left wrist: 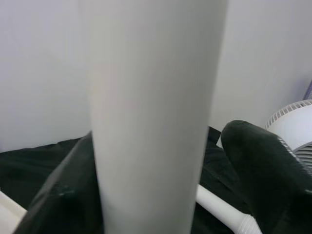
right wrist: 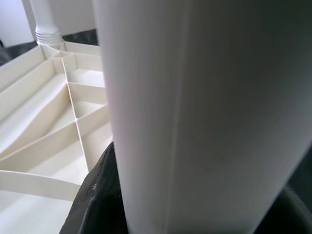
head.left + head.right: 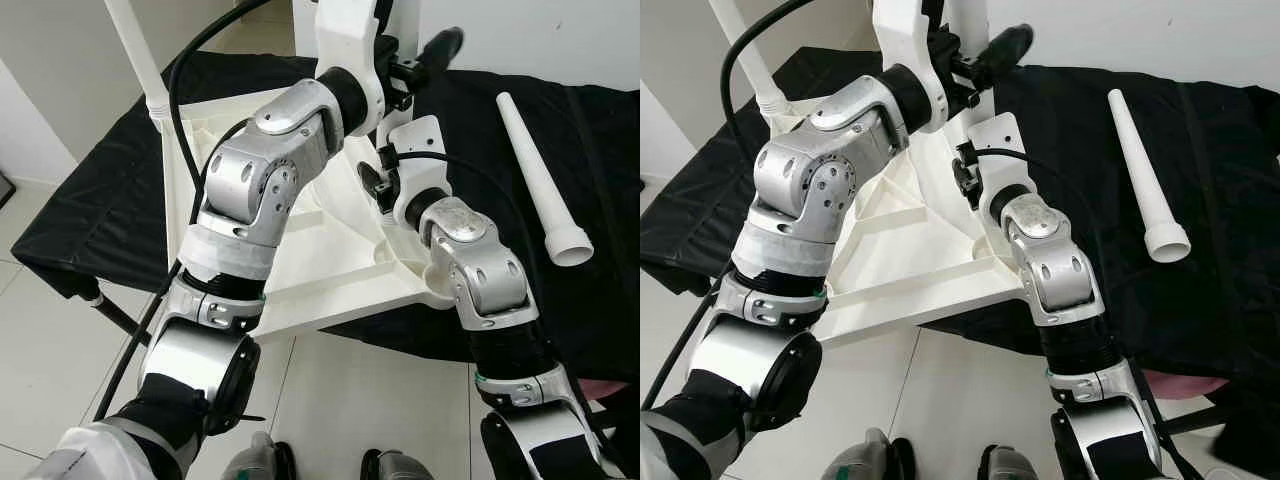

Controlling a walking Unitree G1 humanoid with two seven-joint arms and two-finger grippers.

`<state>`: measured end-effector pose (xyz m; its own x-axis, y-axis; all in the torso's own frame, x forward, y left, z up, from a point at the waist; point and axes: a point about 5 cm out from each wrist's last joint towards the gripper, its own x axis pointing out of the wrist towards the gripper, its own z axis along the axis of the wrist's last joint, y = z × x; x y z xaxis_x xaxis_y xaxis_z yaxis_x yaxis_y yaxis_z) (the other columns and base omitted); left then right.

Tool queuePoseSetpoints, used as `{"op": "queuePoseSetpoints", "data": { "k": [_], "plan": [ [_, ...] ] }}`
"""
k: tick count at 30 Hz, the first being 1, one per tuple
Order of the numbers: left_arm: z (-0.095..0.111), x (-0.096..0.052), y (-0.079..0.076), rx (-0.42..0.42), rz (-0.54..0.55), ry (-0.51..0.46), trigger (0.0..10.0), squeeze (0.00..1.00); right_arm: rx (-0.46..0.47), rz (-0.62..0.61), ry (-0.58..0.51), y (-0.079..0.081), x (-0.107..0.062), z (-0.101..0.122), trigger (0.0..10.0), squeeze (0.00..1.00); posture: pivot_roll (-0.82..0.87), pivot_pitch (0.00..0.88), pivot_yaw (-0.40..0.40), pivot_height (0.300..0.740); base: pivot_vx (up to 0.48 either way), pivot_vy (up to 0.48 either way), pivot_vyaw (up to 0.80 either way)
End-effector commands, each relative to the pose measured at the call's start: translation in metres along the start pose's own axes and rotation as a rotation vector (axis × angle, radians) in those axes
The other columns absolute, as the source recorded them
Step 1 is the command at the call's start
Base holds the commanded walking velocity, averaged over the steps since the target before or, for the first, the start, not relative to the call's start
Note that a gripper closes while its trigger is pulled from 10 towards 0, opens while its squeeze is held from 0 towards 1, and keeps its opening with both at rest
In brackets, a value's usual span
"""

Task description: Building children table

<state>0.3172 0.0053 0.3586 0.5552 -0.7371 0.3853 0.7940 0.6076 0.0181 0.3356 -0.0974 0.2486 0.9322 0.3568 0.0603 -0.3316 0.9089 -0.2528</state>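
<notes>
Two grippers of mine work one white table leg (image 1: 151, 117) standing over the upturned tabletop (image 3: 330, 270). From the head views, that ribbed tabletop lies on black cloth (image 3: 1200, 120); a spare leg (image 3: 545, 180) lies on the cloth well apart from the tabletop. In the left wrist view, my left gripper (image 1: 161, 195) is open around the leg. In the right wrist view, my right gripper (image 2: 190, 204) clamps it lower, near the tabletop. I judge the leg light, stiff and slippery; grip low.

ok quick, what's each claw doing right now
left claw: open around an upright white table leg, high on it.
right claw: closed on the same white leg, just above the upturned tabletop.
</notes>
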Motion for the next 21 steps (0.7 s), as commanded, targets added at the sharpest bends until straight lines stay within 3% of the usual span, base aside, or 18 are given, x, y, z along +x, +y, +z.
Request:
{"op": "queuePoseSetpoints", "data": {
  "k": [1, 4, 5, 13, 21],
  "plan": [
    [0.006, -0.001, -0.013, 0.016, -0.107, -0.022, 10.0, 1.00, 0.023, 0.005, 0.036, 0.003, 0.002, -0.008, 10.0, 0.00, -0.09, 0.094, 0.077, 0.740, 0.000, 0.000, 0.00],
    [0.004, -0.002, -0.014, 0.027, -0.110, -0.015, 10.0, 1.00, 0.043, -0.019, 0.030, 0.001, 0.002, -0.008, 10.0, 0.00, -0.09, 0.094, 0.077, 0.740, 0.000, 0.000, 0.00],
    [0.001, -0.007, -0.011, 0.025, -0.095, -0.008, 10.0, 0.00, 0.084, -0.067, 0.022, -0.003, 0.002, -0.009, 10.0, 0.00, -0.08, 0.084, 0.074, 0.740, 0.000, 0.000, 0.00],
    [0.000, -0.015, -0.005, 0.004, -0.077, -0.014, 10.0, 0.00, 0.138, -0.143, 0.026, -0.011, 0.002, -0.013, 10.0, 0.00, -0.08, 0.077, 0.071, 0.740, 0.000, 0.000, 0.00],
    [-0.007, -0.034, 0.002, -0.027, -0.023, -0.011, 10.0, 0.00, 0.182, -0.300, -0.009, -0.035, -0.002, -0.017, 10.0, 0.00, -0.06, 0.076, 0.060, 0.740, 0.000, 0.000, 0.00]
  ]
}}
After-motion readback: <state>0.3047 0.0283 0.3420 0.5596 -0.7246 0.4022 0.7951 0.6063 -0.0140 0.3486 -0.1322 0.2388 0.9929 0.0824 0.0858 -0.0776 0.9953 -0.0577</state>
